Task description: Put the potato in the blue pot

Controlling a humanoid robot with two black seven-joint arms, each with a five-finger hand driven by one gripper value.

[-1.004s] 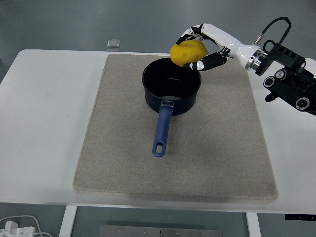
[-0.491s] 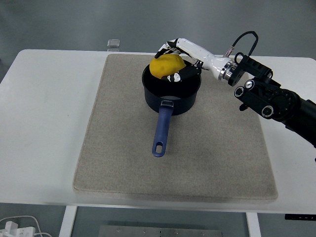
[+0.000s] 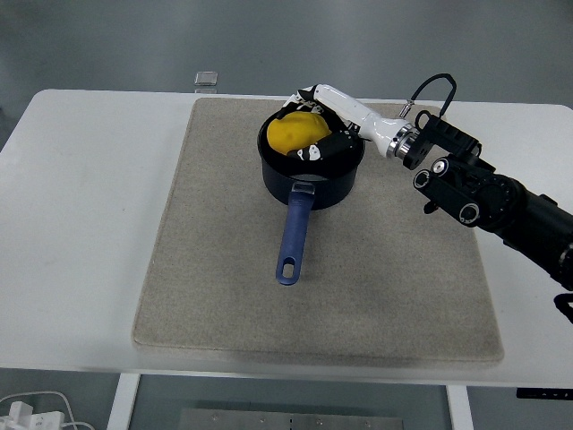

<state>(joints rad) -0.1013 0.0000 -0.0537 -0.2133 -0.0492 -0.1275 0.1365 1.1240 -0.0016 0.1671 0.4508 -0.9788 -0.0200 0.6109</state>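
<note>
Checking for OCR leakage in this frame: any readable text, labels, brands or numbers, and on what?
None readable.
Blue pot, potato, beige mat, white table: no print visible.
Right hand and its black arm: no legible marking.
Small clear object at the table's far edge: too small to tell if it carries any text.
</note>
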